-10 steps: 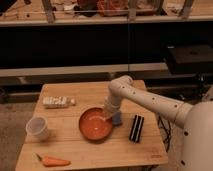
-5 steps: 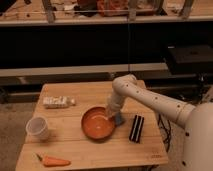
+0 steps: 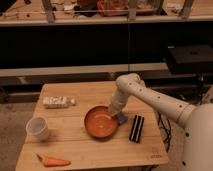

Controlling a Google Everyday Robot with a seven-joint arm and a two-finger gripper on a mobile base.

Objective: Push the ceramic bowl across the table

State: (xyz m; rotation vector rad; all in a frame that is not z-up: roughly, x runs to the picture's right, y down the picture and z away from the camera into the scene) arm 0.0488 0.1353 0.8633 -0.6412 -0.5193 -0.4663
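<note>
**A:** Bowl position?
**B:** The bowl (image 3: 101,122) sat upright on the table (image 3: 100,150), a little right of centre. Its far-right rim was partly covered by the tool.

**A:** Gripper?
**B:** The gripper (image 3: 120,116) was low at the bowl's right rim, between the bowl and a black block (image 3: 136,128). Touching or just beside the rim: could not settle it. The wrist hid most of it. How far open it was, and whether it held anything, could not be told.

**A:** Arm?
**B:** The white arm (image 3: 150,97) came in from the right, elbow bent over the far edge of the table. The robot body (image 3: 200,137) was cut off by the right and bottom edges.

**A:** Other items?
**B:** The block lay just beside the bowl, on its right; whether they touched was unclear. A white cup (image 3: 37,128) stood upright near the left edge, well apart from the bowl. A carrot (image 3: 52,161) lay at the near-left corner. A white bottle (image 3: 57,102) lay on its side at the far left, label unreadable.

**A:** Table edges?
**B:** The near-left corner ran out of view at the bottom.
</note>
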